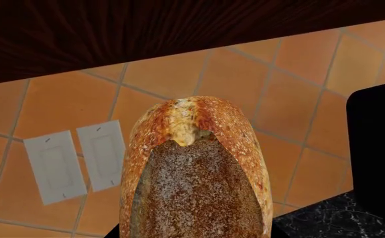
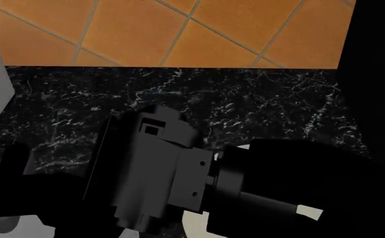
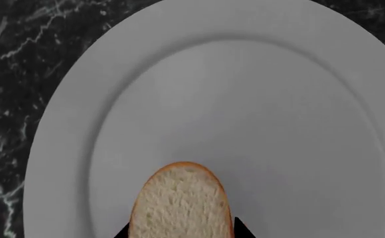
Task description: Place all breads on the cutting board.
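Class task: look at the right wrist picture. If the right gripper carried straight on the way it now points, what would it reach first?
Probably the white plate: it fills the view just beyond the bread slice at the right gripper. Whether the slice already touches the plate cannot be told, as depth is unclear.

The slice point(image 3: 180, 203) is held in the right gripper over the plate point(image 3: 259, 89) — which rests on the counter point(image 3: 20, 64) — while the loaf point(image 1: 196, 173) stands before the tiled wall point(image 1: 245, 84) and its switch plates point(image 1: 77, 161).
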### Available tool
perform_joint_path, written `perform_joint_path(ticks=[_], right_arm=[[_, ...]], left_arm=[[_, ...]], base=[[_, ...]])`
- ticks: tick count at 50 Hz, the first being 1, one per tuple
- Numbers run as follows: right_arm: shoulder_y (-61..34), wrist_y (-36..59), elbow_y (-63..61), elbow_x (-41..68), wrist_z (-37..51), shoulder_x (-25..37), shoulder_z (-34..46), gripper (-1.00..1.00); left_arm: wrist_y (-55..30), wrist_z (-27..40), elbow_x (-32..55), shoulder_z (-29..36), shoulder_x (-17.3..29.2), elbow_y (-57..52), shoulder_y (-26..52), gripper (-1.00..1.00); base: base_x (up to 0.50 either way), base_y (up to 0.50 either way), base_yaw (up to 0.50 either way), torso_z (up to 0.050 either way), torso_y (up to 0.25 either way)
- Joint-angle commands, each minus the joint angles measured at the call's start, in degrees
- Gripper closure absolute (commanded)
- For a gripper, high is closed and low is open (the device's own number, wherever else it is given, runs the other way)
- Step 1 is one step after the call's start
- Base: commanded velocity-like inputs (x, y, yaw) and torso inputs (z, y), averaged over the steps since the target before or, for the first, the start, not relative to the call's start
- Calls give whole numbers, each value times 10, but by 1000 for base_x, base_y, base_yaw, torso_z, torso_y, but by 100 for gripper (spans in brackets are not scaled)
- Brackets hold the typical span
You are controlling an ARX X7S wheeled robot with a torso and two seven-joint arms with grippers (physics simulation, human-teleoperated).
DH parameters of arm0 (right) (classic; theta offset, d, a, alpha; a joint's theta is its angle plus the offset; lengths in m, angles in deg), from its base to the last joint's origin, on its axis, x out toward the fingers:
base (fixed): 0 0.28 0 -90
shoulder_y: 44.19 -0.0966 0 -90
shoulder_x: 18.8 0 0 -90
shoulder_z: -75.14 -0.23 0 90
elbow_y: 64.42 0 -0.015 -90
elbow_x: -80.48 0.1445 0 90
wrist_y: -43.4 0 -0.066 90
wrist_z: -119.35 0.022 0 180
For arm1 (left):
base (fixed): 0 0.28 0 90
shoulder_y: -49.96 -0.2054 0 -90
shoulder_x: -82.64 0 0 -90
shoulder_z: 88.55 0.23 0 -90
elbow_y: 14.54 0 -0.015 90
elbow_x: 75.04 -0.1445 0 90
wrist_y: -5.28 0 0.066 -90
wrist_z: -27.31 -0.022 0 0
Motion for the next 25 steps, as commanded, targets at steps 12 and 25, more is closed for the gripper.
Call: perform_joint_path(ticks=[12, 25], right_arm=[[-50, 87, -99, 73, 80, 22, -84, 100], [-92, 137, -167, 271, 338, 107, -258, 100]], left_arm=[[17, -13, -16, -15, -11, -5, -9, 100], [21, -15, -15, -15, -11, -5, -11, 100]], base=[[0, 0, 0, 0, 0], [0, 0, 0, 0, 0]])
